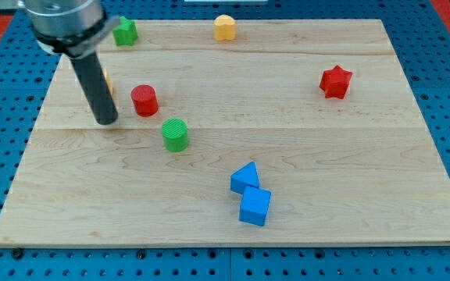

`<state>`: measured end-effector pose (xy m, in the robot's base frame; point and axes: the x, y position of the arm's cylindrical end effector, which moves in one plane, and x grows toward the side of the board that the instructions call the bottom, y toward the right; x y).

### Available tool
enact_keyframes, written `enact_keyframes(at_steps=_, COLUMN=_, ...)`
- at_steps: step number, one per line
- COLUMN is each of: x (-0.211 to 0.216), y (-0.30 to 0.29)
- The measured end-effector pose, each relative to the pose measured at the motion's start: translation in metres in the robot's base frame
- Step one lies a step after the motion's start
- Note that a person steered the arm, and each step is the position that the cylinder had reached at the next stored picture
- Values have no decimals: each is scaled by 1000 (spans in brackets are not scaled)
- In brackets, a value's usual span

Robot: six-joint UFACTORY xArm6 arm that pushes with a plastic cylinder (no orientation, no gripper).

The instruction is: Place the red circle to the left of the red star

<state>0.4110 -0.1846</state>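
Observation:
The red circle (144, 100) is a short red cylinder on the wooden board, left of centre. The red star (335, 81) sits far off at the view's right, near the board's upper right. My tip (106, 122) rests on the board just left of the red circle and slightly lower in the view, with a small gap between them. The dark rod rises from it toward the view's top left.
A green cylinder (175, 134) lies just below and right of the red circle. A green block (124, 32) and a yellow block (224, 26) sit at the top edge. A blue triangle (244, 177) touches a blue cube (255, 206) lower centre. An orange block (108, 83) peeks from behind the rod.

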Motion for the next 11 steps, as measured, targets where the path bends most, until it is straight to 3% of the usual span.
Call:
enact_keyframes(at_steps=1, x=-33, y=77)
enact_keyframes(at_steps=2, x=-33, y=205)
enact_keyframes(at_steps=4, x=7, y=176)
enact_keyframes(at_steps=5, x=21, y=262)
enact_keyframes(at_steps=6, x=-26, y=287)
enact_keyframes(at_steps=8, x=-41, y=244)
enact_keyframes(at_steps=11, x=-51, y=270)
